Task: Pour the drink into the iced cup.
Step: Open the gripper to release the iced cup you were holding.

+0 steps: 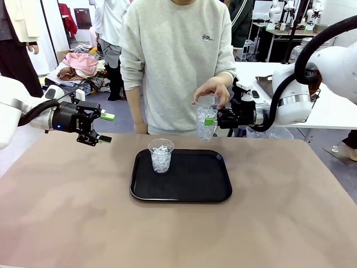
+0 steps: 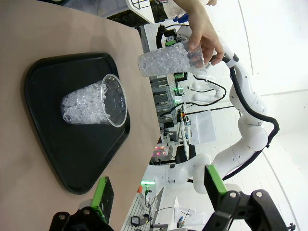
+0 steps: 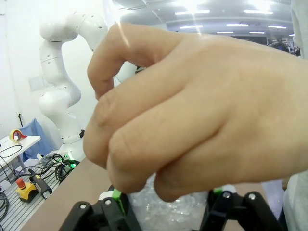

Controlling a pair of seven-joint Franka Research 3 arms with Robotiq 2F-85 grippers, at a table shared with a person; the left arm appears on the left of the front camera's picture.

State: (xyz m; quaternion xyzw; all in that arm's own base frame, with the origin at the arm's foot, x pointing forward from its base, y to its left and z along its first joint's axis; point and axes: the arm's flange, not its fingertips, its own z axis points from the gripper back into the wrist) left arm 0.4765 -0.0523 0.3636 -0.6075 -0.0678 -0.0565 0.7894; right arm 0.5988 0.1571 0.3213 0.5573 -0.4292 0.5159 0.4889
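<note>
Front view: right gripper (image 1: pixel 208 121) pinches clear plastic ice-filled cup (image 1: pixel 202 132) under person's hand (image 1: pixel 212 92); left gripper (image 1: pixel 106 128) jaws spread; grey sweatshirt's chest print (image 1: pixel 207 38) seemingly unreadable.

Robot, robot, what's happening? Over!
Left gripper open. Right gripper shut on clear cup, person's hand on its top. Iced cup sits on tray.

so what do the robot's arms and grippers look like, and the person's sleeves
The left arm and right arm are white, rounded segments, each trailing a black hose. The left gripper and right gripper are black, with two fingers and green pads. The person's sleeves are long, pale grey sweatshirt cloth.
</note>
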